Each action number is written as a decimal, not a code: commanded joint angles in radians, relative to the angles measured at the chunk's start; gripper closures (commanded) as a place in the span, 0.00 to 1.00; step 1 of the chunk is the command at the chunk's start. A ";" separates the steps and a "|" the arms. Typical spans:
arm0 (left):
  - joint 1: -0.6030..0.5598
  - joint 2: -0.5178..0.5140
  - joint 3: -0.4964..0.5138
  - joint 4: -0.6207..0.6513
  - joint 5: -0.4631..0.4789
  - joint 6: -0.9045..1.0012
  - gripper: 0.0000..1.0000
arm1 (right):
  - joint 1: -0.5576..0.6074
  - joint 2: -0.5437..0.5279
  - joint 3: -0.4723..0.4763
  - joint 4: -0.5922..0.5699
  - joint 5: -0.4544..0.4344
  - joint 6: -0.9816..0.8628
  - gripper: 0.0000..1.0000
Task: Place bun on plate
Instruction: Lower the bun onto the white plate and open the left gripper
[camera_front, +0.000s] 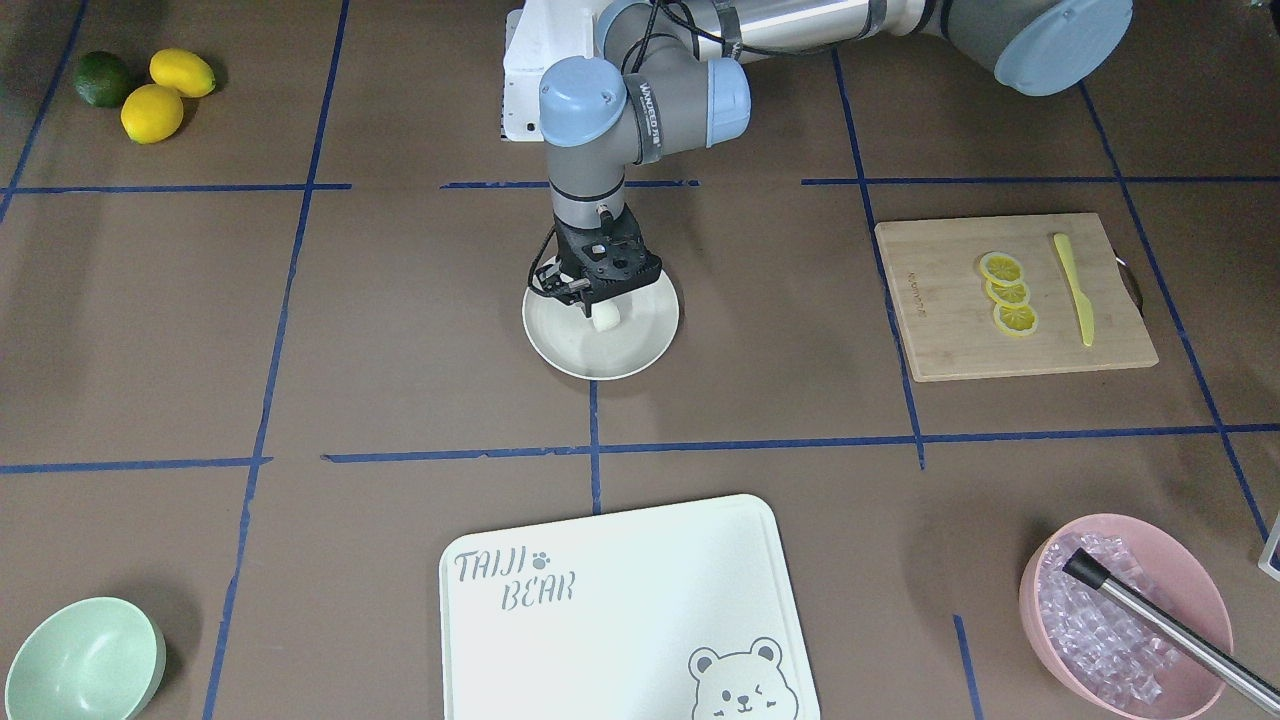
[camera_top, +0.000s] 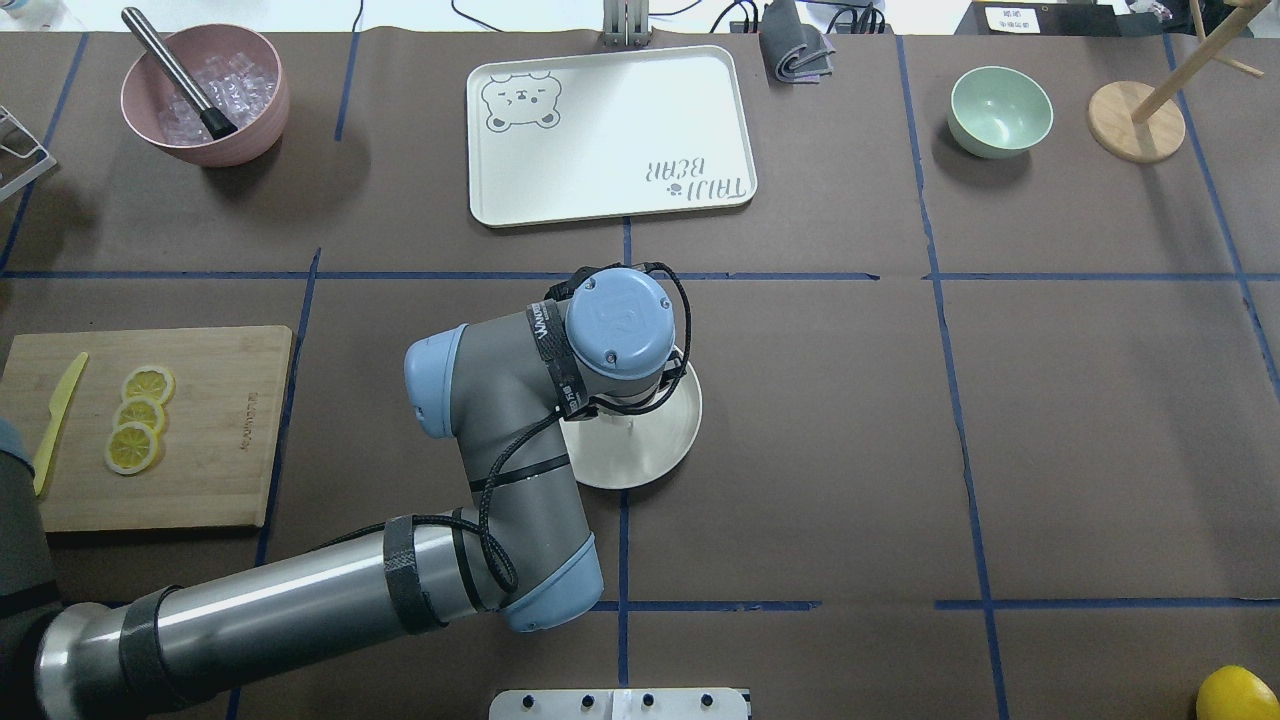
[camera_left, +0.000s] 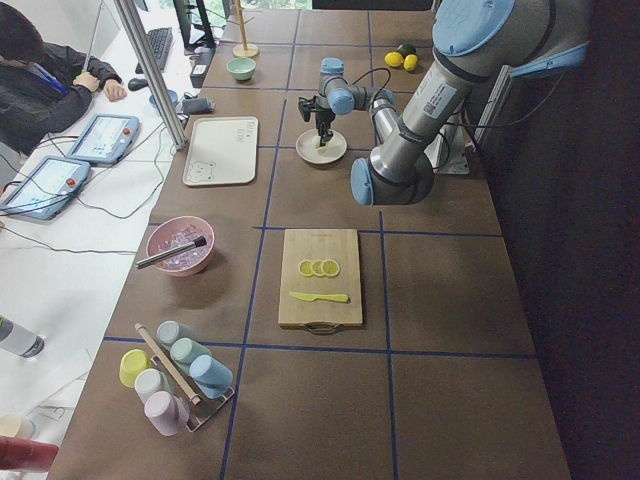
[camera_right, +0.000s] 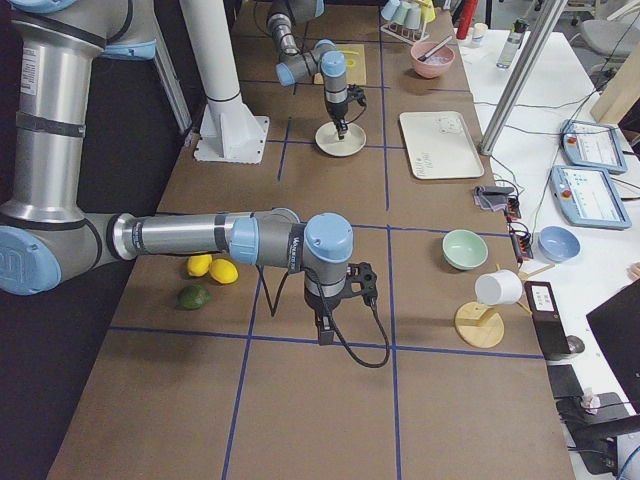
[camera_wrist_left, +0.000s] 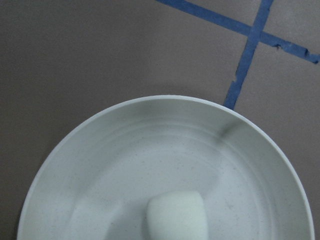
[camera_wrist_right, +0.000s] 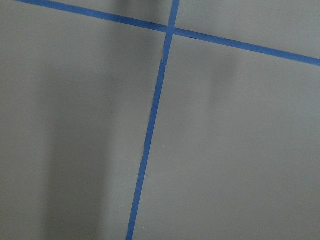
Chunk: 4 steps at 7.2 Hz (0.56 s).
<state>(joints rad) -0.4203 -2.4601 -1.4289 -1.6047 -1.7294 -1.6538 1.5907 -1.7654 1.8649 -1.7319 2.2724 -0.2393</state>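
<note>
Left pincer (camera_front: 597, 304) points straight down over the plate (camera_front: 640, 345). The plate sits mid-table (camera_front: 780, 400), on a blue tape line (camera_front: 594, 450).

Bun (camera_front: 608, 319) is inside the rim, about the middle of the plate, right under the pincer tips. Left wrist cam shows the bun at bottom centre with plate floor all around it and a soft shadow beside it.

1 dark fingertip (camera_front: 582, 304) is against the bun's side. The other finger is hidden behind the pincer body. Can't tell if the bun is clamped or let go, or if it rests fully on the plate. Overhead is no help, since the wrist covers that part of the plate.

Right pincer (camera_right: 325, 333) shows only in the right-end side view. It points down above bare table, well apart from the plate. Open or closed: can't tell. 2 lemons (camera_right: 222, 271) and 1 lime (camera_right: 193, 297) lie nearby. The right wrist cam sees only brown table and tape.

Rest:
- Cutting board (camera_front: 950, 340) on the robot's left, with 3 lemon slices (camera_front: 1008, 293) overlapping in a row and a yellow knife (camera_front: 1076, 288) beside them.
- Bear-print tray (camera_front: 640, 590) across from the plate, on the operators' side.
- Pink bowl (camera_front: 1190, 580) holds ice (camera_front: 1090, 620), with a metal rod (camera_front: 1150, 610) leaning in it.
- Pale green bowl (camera_front: 60, 680) at the other operator-side corner.
- Person (camera_left: 40, 80) sits at a white side table with 2 tablets (camera_left: 70, 160).
</note>
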 joint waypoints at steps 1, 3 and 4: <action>0.000 0.003 0.002 -0.001 0.001 0.019 0.00 | 0.000 0.001 -0.001 0.000 -0.001 0.000 0.00; 0.000 0.003 0.001 0.000 0.001 0.020 0.00 | 0.000 0.004 -0.001 0.000 -0.001 0.000 0.00; 0.000 0.001 -0.002 -0.001 -0.001 0.020 0.00 | 0.000 0.006 -0.001 0.000 -0.001 0.000 0.00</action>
<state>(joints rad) -0.4203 -2.4579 -1.4284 -1.6051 -1.7291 -1.6344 1.5907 -1.7613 1.8638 -1.7319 2.2718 -0.2393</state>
